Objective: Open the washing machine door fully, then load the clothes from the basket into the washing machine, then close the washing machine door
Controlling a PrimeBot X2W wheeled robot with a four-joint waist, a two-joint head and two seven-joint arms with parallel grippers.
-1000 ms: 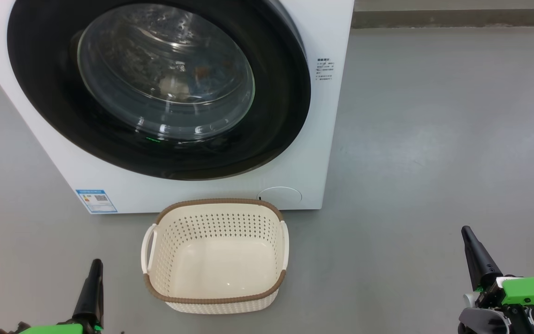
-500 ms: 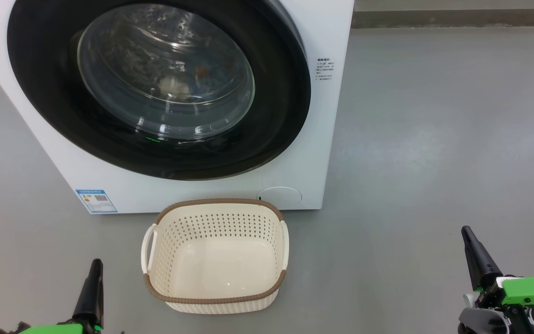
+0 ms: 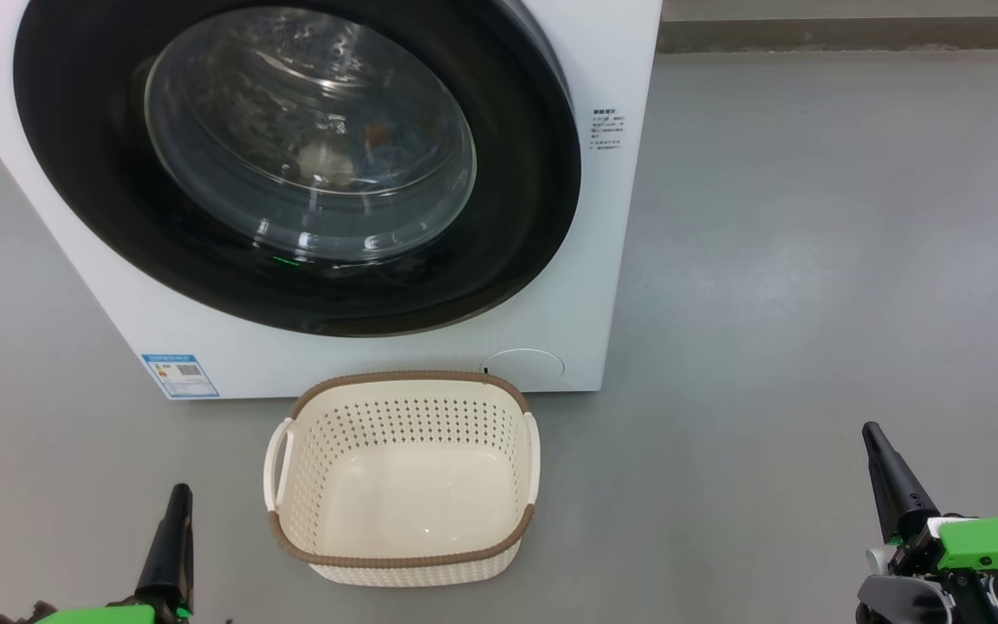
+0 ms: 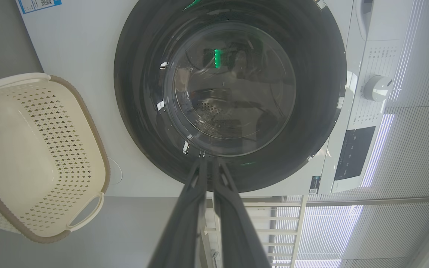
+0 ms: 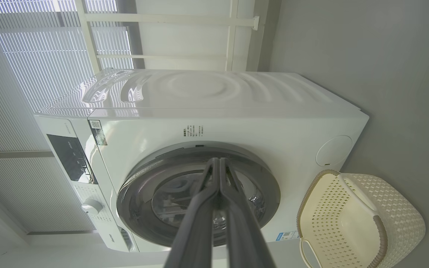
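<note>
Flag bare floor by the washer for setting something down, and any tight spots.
Widest: floor right of the washing machine and basket, out to the right gripper. Smaller: patch left of the basket, between the blue label and left gripper. Tight: the gap between the basket's far rim and the washer front.

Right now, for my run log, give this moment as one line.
door shut; basket empty; clothes inside; left end effector shut; right end effector shut
</note>
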